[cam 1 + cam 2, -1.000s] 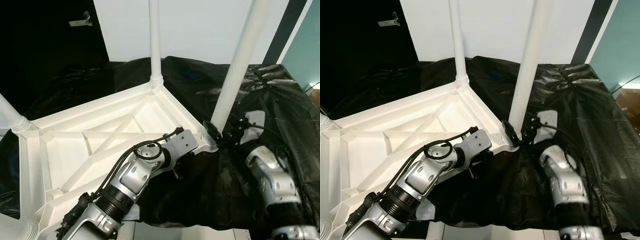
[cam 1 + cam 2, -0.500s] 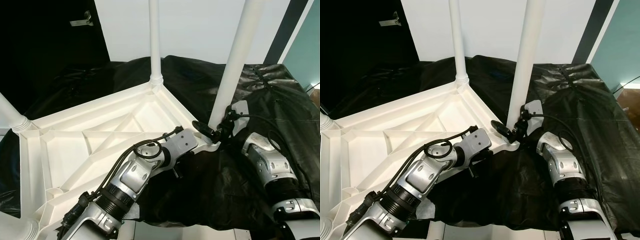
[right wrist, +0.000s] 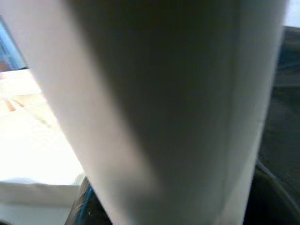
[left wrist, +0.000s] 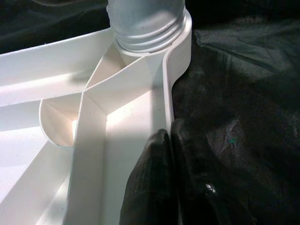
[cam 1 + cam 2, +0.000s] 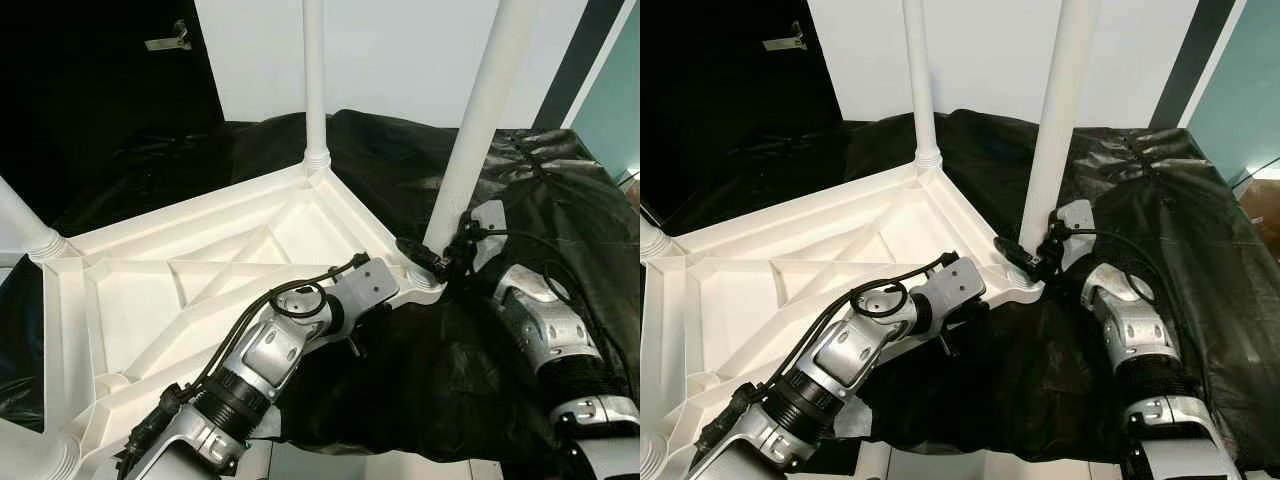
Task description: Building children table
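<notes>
A white plastic children's table lies upside down on a black sheet, its legs pointing up. The near right leg stands in its corner socket. My right gripper sits at that leg's base, shut on it. In the right wrist view the leg lies close between the fingers. My left gripper is shut on the table's rim wall just short of the same socket. In the left eye view its wrist bracket lies over the rim.
Another leg stands at the far corner and two more at the left. The black sheet covers the surface and drops off at the near edge. A dark door with a metal handle is at the back left.
My right gripper moved sideways beside the socket, one finger stuck out left of the leg half a second ago, and now hugs the leg's base. The left arm has stayed put.
</notes>
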Available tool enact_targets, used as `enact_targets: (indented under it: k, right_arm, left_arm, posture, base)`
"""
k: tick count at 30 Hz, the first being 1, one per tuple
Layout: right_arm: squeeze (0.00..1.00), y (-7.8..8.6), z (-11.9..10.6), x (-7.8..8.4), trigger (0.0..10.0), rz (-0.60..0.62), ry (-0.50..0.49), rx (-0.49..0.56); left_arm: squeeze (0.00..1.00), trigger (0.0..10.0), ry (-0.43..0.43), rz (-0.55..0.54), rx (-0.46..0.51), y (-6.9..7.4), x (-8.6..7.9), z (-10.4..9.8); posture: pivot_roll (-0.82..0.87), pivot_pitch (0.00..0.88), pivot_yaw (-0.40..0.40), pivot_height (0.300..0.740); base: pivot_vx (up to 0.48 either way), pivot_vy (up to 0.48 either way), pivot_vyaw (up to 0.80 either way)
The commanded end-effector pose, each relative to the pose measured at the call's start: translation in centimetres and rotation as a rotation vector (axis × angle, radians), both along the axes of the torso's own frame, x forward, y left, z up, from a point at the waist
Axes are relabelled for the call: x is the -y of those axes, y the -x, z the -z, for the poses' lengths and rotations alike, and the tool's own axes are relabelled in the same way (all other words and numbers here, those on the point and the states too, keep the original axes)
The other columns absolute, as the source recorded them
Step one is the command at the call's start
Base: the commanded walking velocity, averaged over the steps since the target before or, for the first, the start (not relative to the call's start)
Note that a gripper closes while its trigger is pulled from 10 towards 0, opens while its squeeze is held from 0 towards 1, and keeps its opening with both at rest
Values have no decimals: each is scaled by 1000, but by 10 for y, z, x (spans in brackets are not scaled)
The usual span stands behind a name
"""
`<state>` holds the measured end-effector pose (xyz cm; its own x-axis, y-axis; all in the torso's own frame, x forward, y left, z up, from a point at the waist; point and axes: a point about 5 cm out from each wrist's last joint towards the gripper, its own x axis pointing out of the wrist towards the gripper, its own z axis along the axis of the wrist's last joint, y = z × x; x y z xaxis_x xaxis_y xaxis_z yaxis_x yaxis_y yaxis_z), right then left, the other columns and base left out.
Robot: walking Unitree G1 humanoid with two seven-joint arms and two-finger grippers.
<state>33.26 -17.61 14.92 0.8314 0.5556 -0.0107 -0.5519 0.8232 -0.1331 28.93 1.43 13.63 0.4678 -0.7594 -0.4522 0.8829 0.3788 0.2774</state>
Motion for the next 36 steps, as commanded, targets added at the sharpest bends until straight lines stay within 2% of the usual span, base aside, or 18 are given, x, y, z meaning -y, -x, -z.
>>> enact_targets:
  k: [1, 2, 4, 5, 7, 8, 10, 12, 14, 15, 16, 19, 30, 31, 32, 33, 36]
  right_arm:
    - [0, 4, 24, -1, 10000, 133, 71, -89]
    - [0, 4, 24, -1, 10000, 133, 71, -89]
    - [0, 5, 29, -5, 10000, 267, 27, -116]
    - [0, 5, 29, -5, 10000, 267, 27, -116]
    - [0, 8, 30, -13, 10000, 363, 13, -105]
    - [0, 13, 32, -22, 10000, 435, -10, -103]
    - [0, 14, 33, -25, 10000, 456, -21, -108]
    - [0, 18, 35, -32, 10000, 557, -41, -95]
    - [0, 18, 35, -32, 10000, 557, -41, -95]
    - [0, 25, 41, -40, 10000, 686, -99, -130]
    - [0, 27, 43, -45, 10000, 707, -119, -152]
    - [0, 28, 43, -49, 10000, 702, -136, -160]
    - [0, 30, 33, -47, 10000, 708, -129, -117]
    - [75, 30, 31, -47, 10000, 707, -132, -103]
    - [333, 30, 29, -47, 10000, 700, -138, -95]
    - [949, 30, 27, -47, 10000, 686, -144, -79]
    - [1000, 33, 23, -46, 10000, 639, -174, -61]
  left_arm:
    - [0, 10000, -1, -33, 29, -2, -3, -2]
    - [0, 10000, -1, -33, 29, -2, -3, -2]
    - [0, 10000, -1, -35, 27, -1, -4, -2]
    - [0, 10000, -1, -35, 27, -1, -4, -2]
    - [0, 10000, 0, -34, 26, 0, -4, -2]
    - [0, 10000, 0, -32, 26, 1, -4, -1]
    - [0, 10000, -1, -31, 26, 1, -4, -1]
    - [0, 10000, -3, -28, 26, 1, -4, -1]
    - [0, 10000, -3, -28, 26, 1, -4, -1]
    - [0, 10000, -4, -23, 28, 1, -4, -2]
    - [0, 10000, -4, -23, 29, 1, -4, -2]
    - [0, 10000, -4, -22, 30, 1, -3, -2]
    - [0, 10000, -5, -17, 34, 1, -1, -2]
    - [0, 10000, -4, -17, 34, 1, -1, -2]
    - [0, 10000, -3, -17, 33, 2, 0, -2]
    - [0, 10000, -3, -16, 33, 2, 0, -2]
    - [0, 10000, -4, -15, 31, 3, -1, -2]
  posture:
    - [-58, 0, -1, 740]
    - [-58, 0, -1, 740]
    - [-56, 0, -5, 740]
    - [-56, 0, -5, 740]
    - [-56, 0, -3, 740]
    - [-56, 0, -3, 740]
    - [-56, 0, -3, 740]
    - [-56, 0, -2, 740]
    - [-56, 0, -2, 740]
    - [-49, 0, -3, 740]
    - [-49, 0, -2, 740]
    - [-55, 0, 1, 740]
    - [-57, 0, -10, 740]
    - [-57, 0, -9, 740]
    - [-57, 0, -8, 740]
    - [-57, 0, -7, 740]
    - [-56, 0, -6, 740]
  base:
    - [0, 0, 0]
    - [0, 0, 0]
    - [0, 0, 0]
    - [0, 0, 0]
    - [0, 0, 0]
    - [0, 0, 0]
    - [0, 0, 0]
    - [0, 0, 0]
    - [0, 0, 0]
    - [0, 0, 0]
    - [0, 0, 0]
    - [0, 0, 0]
    - [0, 0, 0]
    - [0, 0, 0]
    - [0, 0, 0]
    - [0, 0, 0]
    - [0, 0, 0]
